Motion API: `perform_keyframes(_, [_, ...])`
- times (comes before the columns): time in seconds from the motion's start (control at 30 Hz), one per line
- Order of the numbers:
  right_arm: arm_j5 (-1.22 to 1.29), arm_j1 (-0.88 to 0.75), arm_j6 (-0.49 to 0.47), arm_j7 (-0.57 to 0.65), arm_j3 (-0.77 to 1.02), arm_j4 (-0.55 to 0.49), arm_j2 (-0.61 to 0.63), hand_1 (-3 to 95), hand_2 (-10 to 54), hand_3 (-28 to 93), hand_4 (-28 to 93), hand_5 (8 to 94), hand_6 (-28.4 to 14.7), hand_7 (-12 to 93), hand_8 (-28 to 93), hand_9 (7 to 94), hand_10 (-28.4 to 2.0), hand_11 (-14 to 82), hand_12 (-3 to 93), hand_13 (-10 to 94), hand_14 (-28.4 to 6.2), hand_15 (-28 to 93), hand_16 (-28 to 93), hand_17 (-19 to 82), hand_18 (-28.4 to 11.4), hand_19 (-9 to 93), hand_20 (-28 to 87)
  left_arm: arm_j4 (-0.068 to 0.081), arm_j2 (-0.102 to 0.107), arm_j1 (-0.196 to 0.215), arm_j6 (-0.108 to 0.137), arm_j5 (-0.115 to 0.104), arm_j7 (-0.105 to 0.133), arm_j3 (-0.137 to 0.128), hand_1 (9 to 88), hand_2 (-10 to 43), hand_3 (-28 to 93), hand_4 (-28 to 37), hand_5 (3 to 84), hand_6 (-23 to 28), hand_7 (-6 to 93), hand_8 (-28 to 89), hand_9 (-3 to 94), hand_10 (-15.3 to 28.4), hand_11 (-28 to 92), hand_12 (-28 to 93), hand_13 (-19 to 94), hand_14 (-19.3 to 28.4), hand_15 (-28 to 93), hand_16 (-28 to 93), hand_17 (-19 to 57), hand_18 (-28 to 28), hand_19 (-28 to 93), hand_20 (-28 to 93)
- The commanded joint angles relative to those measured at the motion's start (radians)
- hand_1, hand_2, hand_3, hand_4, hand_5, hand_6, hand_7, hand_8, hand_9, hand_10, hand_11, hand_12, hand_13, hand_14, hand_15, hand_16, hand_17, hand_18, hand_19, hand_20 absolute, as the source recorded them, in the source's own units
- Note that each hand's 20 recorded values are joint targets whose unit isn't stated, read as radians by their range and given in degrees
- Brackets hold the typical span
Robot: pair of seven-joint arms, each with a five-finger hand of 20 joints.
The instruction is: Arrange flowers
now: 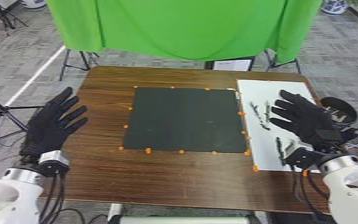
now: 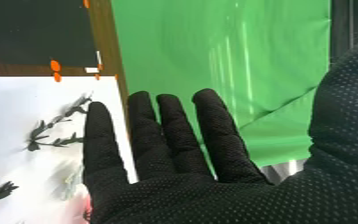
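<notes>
Fingers straight and spread, the left hand [image 1: 49, 126] is held to the left of the black mat [image 1: 186, 120], well apart from it. Right of the mat, the right hand [image 1: 309, 122] also has its fingers straight, with gaps between them and the thumb held away; nothing is pinched in either hand. The wrist view shows the right hand [image 2: 193, 200] with its longer fingers straight and slightly parted.

The flowers' leafy sprigs [image 1: 266, 116] lie on a white sheet [image 1: 262, 92] just to the right of the mat. Two slender ones are close together beside the mat's right edge; a darker sprig [image 1: 280, 149] lies nearer the robot than those two. Something red [image 2: 87, 209] shows beside the right hand's fingers, too blurred to name.

Orange markers [image 1: 148, 150] dot the edges of the mat, which lies on a brown table [image 1: 158, 177]. Farther right of the mat, past the sheet, is a dark round container [image 1: 340, 106]. A green cloth [image 1: 171, 27] hangs beyond the mat's far edge.
</notes>
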Motion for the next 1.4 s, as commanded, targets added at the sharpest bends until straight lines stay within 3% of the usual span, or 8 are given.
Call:
perform_keyframes(0.03, [-0.023,-0.046,-0.002,-0.006,-0.009,-0.017,-0.038,12.9,-7.4,86,-28,30.5,-2.8,20,-13,31.7,-12.4,9.9,21.5,27,-10.3,7,34,4,-19.7,39,19,-0.017,-0.017,0.072,-0.006,-0.026,-0.016,-0.038,23.7,-5.9,68,-28.3,22.7,3.3,16.9,-11,18.1,9.8,13,19,14,14.2,24,2,-10.9,18.8,33,9])
perform_keyframes(0.17, [-0.024,-0.044,0.019,-0.022,-0.007,-0.018,-0.034,12.9,-7.4,86,-28,30.7,-2.8,20,-13,31.8,-12.5,10.2,21.2,27,-10.4,8,33,4,-19.7,39,19,-0.005,-0.004,0.041,-0.019,-0.019,-0.007,-0.022,24.0,-6.0,67,-28.3,22.8,3.4,16.8,-11,18.2,9.8,13,19,14,14.3,24,2,-10.9,18.8,33,9])
perform_keyframes(0.33, [-0.033,-0.011,-0.005,0.007,-0.019,-0.004,-0.035,13.0,-7.3,86,-28,31.0,-2.8,20,-13,32.5,-12.6,10.4,21.1,28,-10.5,10,32,5,-19.7,40,19,-0.021,-0.027,0.079,0.002,-0.023,-0.015,-0.029,24.0,-6.0,67,-28.3,22.7,3.3,17.0,-11,18.3,9.9,13,19,14,14.4,25,2,-10.9,18.8,33,9])
perform_keyframes(0.77, [-0.186,0.014,0.052,0.061,-0.004,-0.02,0.043,13.8,-7.3,86,-28,32.8,-3.0,21,-13,36.3,-12.6,12.9,20.7,31,-10.6,19,28,5,-20.3,47,24,-0.009,-0.021,0.046,-0.017,-0.007,-0.025,-0.007,23.8,-6.1,68,-28.3,23.1,3.4,16.9,-11,19.0,10.0,13,18,15,14.7,25,1,-10.9,18.9,33,9])
perform_keyframes(0.83, [-0.422,0.019,0.163,0.136,-0.031,-0.046,0.09,16.1,-8.1,85,-28,39.1,-3.4,25,-15,43.6,-13.5,21.3,20.5,37,-10.8,35,21,10,-20.0,55,27,-0.009,-0.013,0.042,-0.021,0.002,-0.026,-0.013,23.8,-6.1,68,-28.3,23.0,3.3,17.1,-11,19.0,10.0,13,18,15,14.7,25,1,-10.9,18.9,33,9])
perform_keyframes(0.97, [-0.915,0.027,0.146,0.343,-0.056,-0.085,0.184,23.0,-9.5,81,-28,54.8,-0.8,37,-18,62.6,-12.4,45.7,26.6,58,-11.0,72,21,25,-19.2,79,36,-0.02,-0.022,0.072,-0.007,-0.001,-0.018,-0.027,23.8,-6.2,68,-28.3,23.0,3.4,17.0,-11,19.1,10.0,14,18,15,14.8,26,1,-10.9,18.9,33,9])
perform_keyframes(1.1, [-1.239,0.063,-0.019,0.494,-0.121,-0.107,0.271,27.7,-9.5,75,-28,65.7,2.0,45,-18,71.5,-11.7,54.7,32.2,67,-9.8,79,29,32,-20.2,89,42,-0.024,-0.023,0.088,-0.012,0.001,-0.026,-0.033,23.8,-6.1,68,-28.3,23.1,3.4,17.1,-11,19.3,10.1,14,18,15,14.9,26,1,-10.9,18.9,33,9])
perform_keyframes(1.4, [-1.271,0.029,-0.39,0.636,-0.105,-0.157,0.301,29.7,-9.5,45,-28,64.4,0.1,40,-15,67.8,-11.8,56.5,39.2,64,-11.6,80,35,29,-21.8,87,44,-0.022,-0.017,0.089,-0.017,0.004,-0.029,-0.031,23.8,-6.0,68,-28.3,23.2,3.4,17.1,-11,19.3,10.1,14,18,15,15.0,27,1,-10.9,18.9,33,9])
